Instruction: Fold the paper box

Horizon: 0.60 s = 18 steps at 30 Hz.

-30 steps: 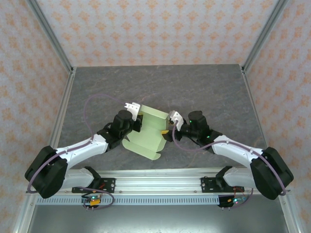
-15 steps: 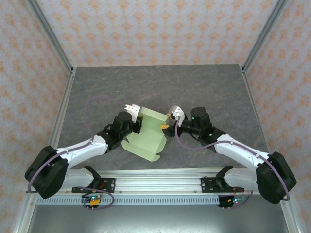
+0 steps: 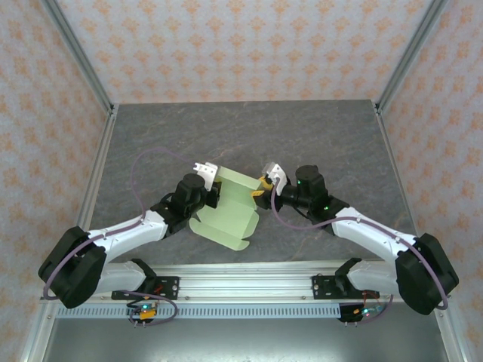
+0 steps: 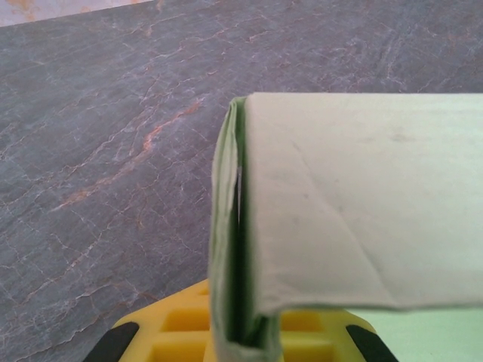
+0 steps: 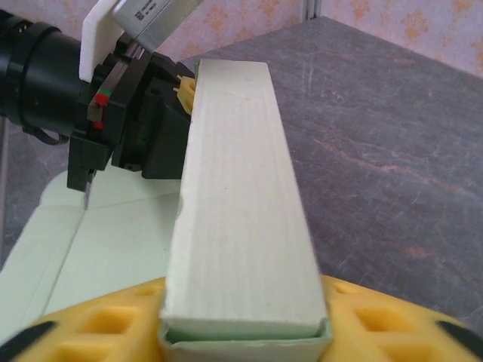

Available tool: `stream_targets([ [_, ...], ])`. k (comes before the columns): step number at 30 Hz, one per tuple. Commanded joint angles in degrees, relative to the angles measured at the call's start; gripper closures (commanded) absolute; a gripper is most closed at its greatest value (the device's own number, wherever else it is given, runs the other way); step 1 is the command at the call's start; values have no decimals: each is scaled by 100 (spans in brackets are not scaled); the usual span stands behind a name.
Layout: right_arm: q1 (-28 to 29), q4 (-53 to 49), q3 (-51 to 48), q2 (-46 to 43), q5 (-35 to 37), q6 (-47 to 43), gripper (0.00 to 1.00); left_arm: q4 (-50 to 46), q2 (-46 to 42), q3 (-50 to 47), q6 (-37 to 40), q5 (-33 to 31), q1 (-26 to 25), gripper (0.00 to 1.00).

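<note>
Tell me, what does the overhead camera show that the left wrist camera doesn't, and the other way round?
Overhead: the whole layout, with the left hand and right hand at opposite sides of the paper box, its lower flaps spread flat, and patterned walls around. Left wrist: close up, a doubled card edge pinched between yellow pads. Both: the pale green paper box and the grey stone-look table.

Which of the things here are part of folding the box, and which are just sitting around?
In the job: paper box, left gripper pinching its folded edge, right gripper with fingers either side of a flap.
Just there: grey table, patterned walls, metal rail.
</note>
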Motion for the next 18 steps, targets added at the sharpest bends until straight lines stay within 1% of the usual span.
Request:
stream_targets([
  [1,4,232,-81,-122,-231,13,39,-115,-8,204,328,3,-46,100],
  [2,-2,297,-167,-183,-236,55,34,-212,12,250,415,-8,-46,100],
  [3,-22,320,-235,-259,-214,135,32,-290,21,295,494,-41,-49,100],
  [6,-67,73,-330,-517,-155,310,30,-449,79,420,628,-74,-20,100],
  [8,-92,71,-454,-742,-31,548,30,-690,201,623,821,127,-2,100],
  [10,-146,182,-601,-1052,-7,872,29,-1025,383,887,984,197,-2,100],
  [12,-186,88,-636,-1423,246,1185,28,-1340,604,1168,1154,284,-2,100],
  [14,-202,-195,-636,-1827,909,1468,26,-1787,885,1539,1300,402,-2,100],
  [18,-297,-800,-642,-2494,3078,2098,17,-2946,1624,2504,1585,683,-9,100],
])
